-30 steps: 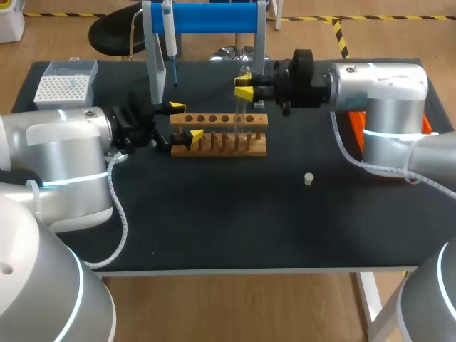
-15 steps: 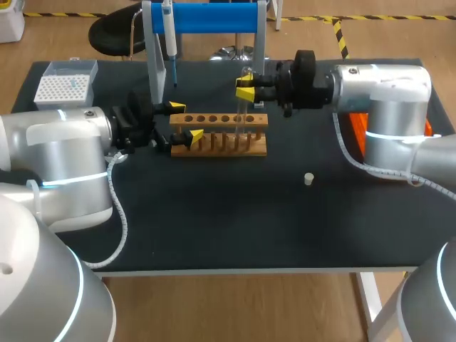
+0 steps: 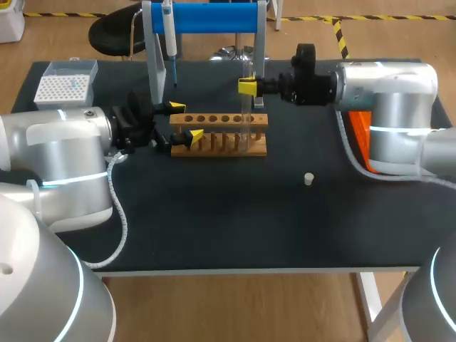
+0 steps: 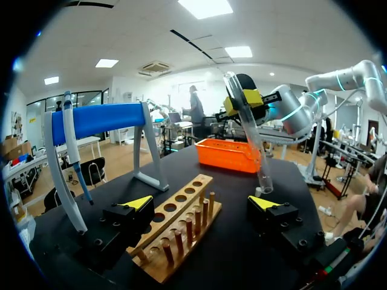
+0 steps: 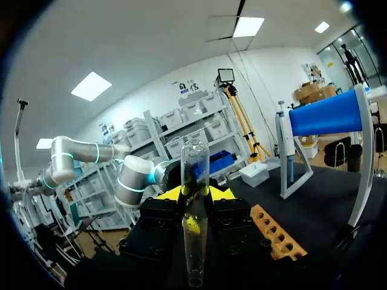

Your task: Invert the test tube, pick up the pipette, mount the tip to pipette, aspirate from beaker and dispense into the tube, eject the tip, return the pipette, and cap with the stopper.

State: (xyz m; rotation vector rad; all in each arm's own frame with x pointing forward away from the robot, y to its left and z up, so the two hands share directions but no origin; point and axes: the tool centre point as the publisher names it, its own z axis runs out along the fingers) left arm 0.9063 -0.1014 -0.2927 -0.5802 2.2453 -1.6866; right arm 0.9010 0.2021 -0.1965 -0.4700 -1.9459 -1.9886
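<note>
Test tube (image 3: pixel 246 121), clear glass, seemingly empty, near-upright above the rack (image 3: pixel 214 146), clamped in right tool (image 3: pixel 247 87).

On the black bench (image 4: pixel 242 254), a wooden rack (image 4: pixel 175 226) lying between the spread fingers (image 4: pixel 138 203) of the left gripper (image 4: pixel 201 203) — nearer one yellow tip than the other. Beyond the rack, a clear tube (image 4: pixel 249 133) held near-upright in the air, pinched near its upper end by the right gripper (image 4: pixel 245 98), lower end just above the bench. Behind it, an orange tray (image 4: pixel 227 155). Off to the side — a pipette (image 4: pixel 72 142) hanging on the blue stand (image 4: pixel 100 119).
</note>
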